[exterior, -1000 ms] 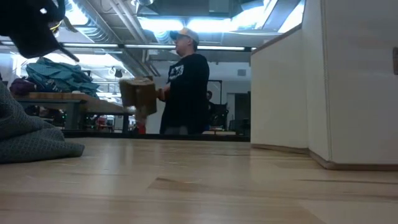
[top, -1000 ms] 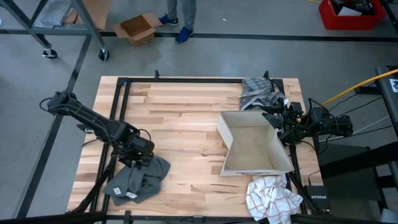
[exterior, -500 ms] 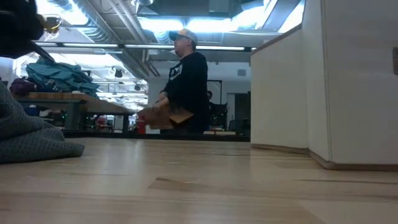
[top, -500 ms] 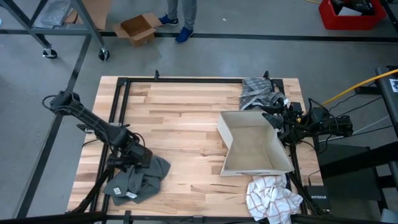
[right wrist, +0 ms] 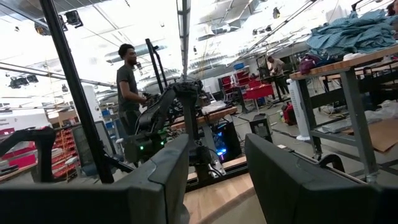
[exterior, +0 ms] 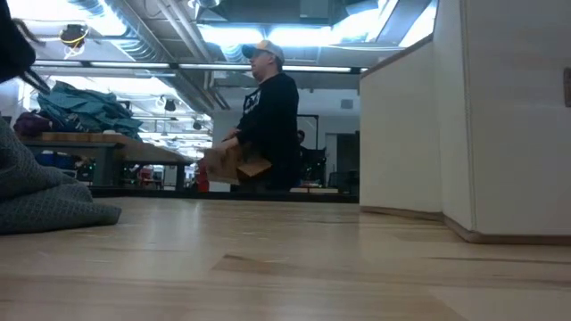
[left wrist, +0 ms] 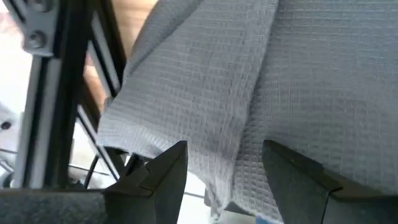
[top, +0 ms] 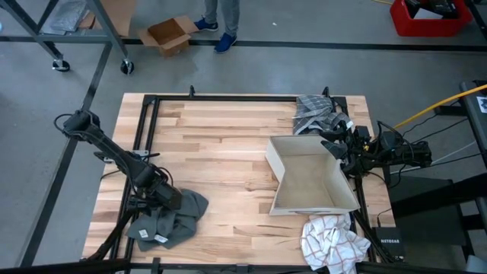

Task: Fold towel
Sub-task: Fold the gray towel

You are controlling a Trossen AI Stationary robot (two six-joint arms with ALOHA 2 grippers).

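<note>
The grey towel (top: 169,219) lies crumpled at the table's (top: 228,144) front-left corner. The left gripper (top: 161,196) hangs over it, fingers apart and empty, apparently seeking an edge. The right gripper (top: 340,144) waits part-open, empty, at the right edge.

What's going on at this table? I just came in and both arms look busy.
Only one is working. The left gripper hangs with open jaws right over the crumpled grey towel at the table's near left corner; nothing is gripped or folded yet. The right gripper waits at the right edge beside the white box, jaws apart and holding nothing.
</note>
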